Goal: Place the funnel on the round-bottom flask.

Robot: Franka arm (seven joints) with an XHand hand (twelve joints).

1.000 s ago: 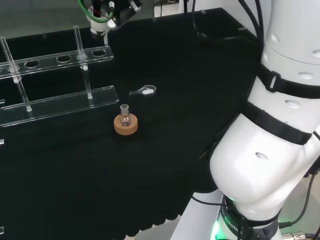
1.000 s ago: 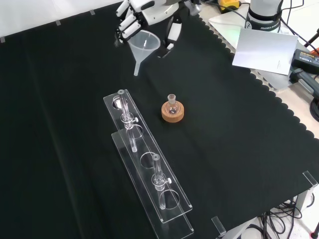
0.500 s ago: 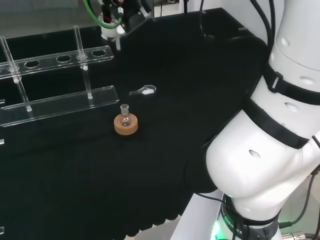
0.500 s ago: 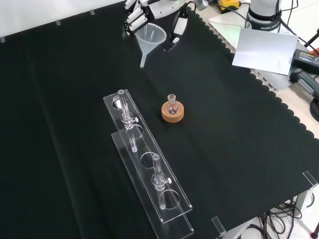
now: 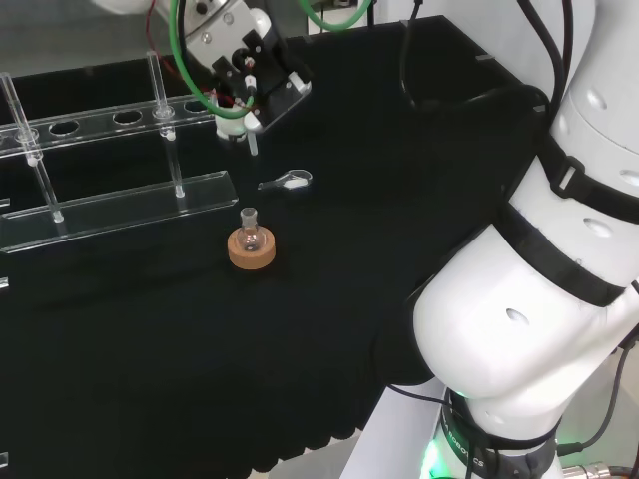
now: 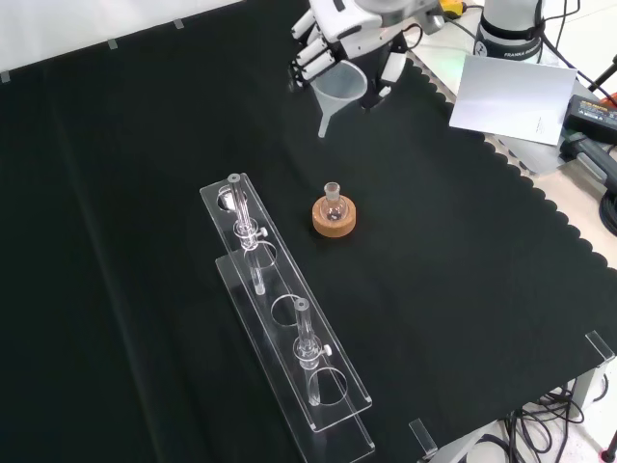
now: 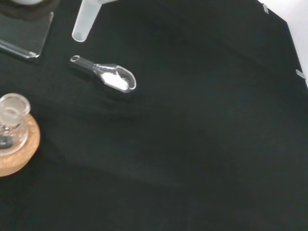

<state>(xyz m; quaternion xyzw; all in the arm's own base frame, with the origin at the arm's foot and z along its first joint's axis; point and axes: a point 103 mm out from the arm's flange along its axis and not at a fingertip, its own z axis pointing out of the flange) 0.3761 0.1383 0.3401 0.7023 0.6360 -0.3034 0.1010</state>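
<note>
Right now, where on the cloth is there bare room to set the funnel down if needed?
In the front view, the cloth right of and below the cork stand toward the scalloped edge is bare. Left of the clear rack is bare too. It is crowded between rack and flask, and near the scoop, beneath the hand holding the funnel.

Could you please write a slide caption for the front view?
Hand carries the funnel above the cloth, short of the flask on its cork ring.

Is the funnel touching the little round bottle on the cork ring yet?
Apart. In the front view the funnel, held by the hand, hangs well above the flask on its cork ring, with black cloth showing between them.
</note>
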